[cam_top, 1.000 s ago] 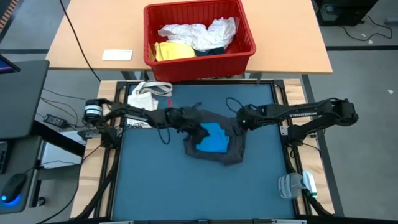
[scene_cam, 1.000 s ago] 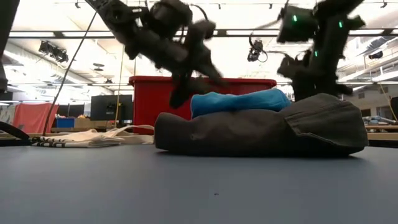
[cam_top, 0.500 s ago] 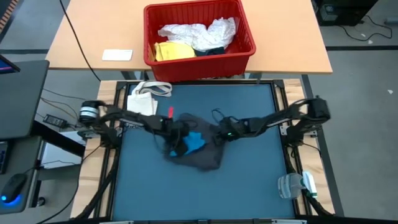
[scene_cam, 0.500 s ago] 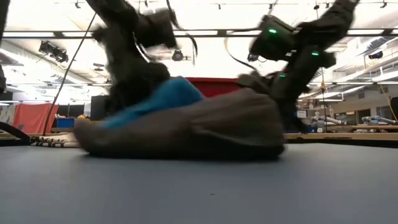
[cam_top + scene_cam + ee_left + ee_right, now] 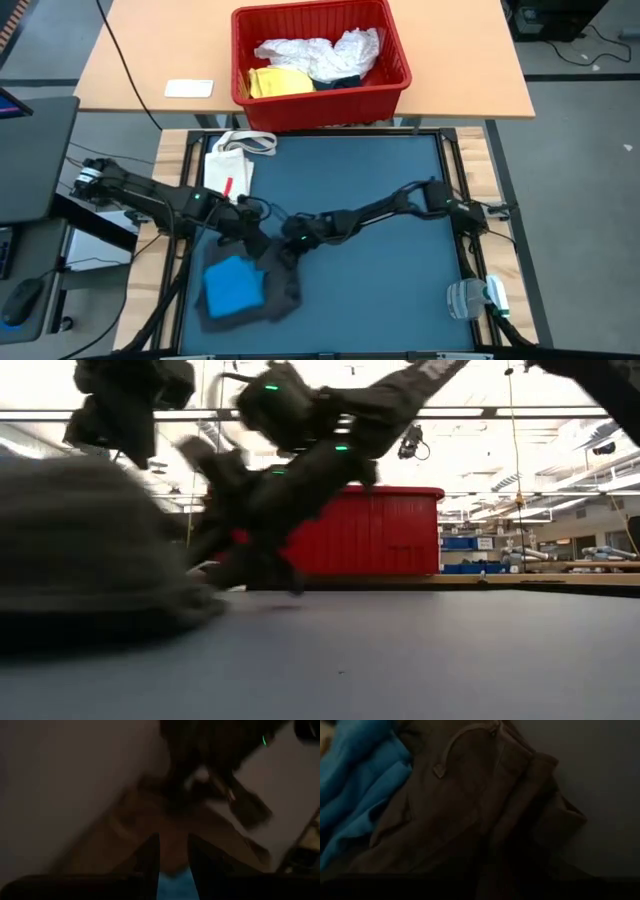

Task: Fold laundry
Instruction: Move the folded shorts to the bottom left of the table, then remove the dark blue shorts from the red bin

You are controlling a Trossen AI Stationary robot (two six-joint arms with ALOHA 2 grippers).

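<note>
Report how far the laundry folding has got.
Done: the blue garment looks neatly folded; the dark grey garment lies folded into a rough rectangle at the mat's front left with the bright blue garment on it. In hand: the right gripper is at the grey garment's rear edge; the left gripper is well above it, empty. Left: white and yellow pieces sit in the red basket.

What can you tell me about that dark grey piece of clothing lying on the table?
The dark grey garment is soft, matte cloth, folded into a rough rectangle near the front left corner of the blue table. Folds and a thin cord loop show close up. A bright blue garment lies on it. The right pincer is at its upper edge; the left pincer hovers well above it.
</note>
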